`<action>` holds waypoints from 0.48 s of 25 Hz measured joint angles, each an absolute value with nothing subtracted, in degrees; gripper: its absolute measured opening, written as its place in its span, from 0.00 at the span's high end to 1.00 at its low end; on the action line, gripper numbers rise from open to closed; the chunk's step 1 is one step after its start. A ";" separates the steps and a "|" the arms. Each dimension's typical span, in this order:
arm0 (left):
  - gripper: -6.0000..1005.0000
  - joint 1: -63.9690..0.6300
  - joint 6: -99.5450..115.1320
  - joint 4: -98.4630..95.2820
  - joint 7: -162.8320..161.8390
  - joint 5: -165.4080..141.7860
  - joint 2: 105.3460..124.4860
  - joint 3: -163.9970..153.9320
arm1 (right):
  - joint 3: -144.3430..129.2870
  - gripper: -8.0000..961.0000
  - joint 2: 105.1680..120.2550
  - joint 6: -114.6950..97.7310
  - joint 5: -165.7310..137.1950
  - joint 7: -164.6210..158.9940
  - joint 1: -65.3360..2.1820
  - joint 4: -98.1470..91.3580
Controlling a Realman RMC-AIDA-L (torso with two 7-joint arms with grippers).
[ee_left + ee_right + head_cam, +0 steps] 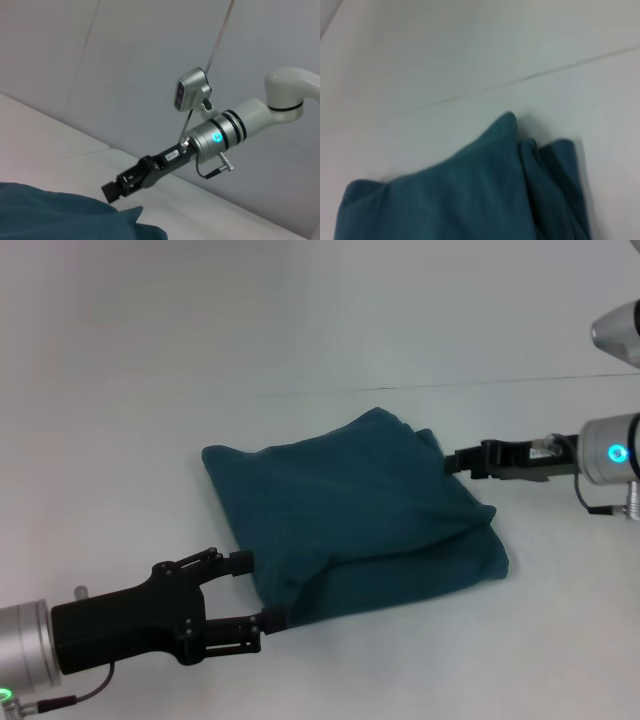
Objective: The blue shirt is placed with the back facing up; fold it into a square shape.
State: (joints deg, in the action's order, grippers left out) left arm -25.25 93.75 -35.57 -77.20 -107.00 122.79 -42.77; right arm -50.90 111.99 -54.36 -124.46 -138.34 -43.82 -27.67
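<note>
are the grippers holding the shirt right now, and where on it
Nothing is clearly held. The left gripper is open, its fingertips at the near-left edge of the blue shirt. The right gripper sits at the shirt's far-right corner; a grip cannot be told.

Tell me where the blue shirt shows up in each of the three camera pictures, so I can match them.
Head view: the blue shirt lies folded mid-table, between the left gripper and the right gripper.
Left wrist view: only one edge of the shirt shows along the bottom, below the right gripper.
Right wrist view: the shirt fills the lower part.
Shared landmark: the shirt's far corner beside the right gripper, the peak in the right wrist view.
</note>
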 joint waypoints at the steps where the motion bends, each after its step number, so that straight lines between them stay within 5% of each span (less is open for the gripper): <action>1: 0.06 -25.28 93.65 -35.55 -77.29 -107.00 122.79 -42.68 | -50.91 0.48 112.21 -53.73 -124.46 -138.33 -44.20 -27.61; 12: 0.06 -25.39 92.67 -35.50 -77.34 -106.96 122.74 -42.09 | -51.16 0.48 114.82 -46.79 -124.89 -138.50 -47.34 -26.34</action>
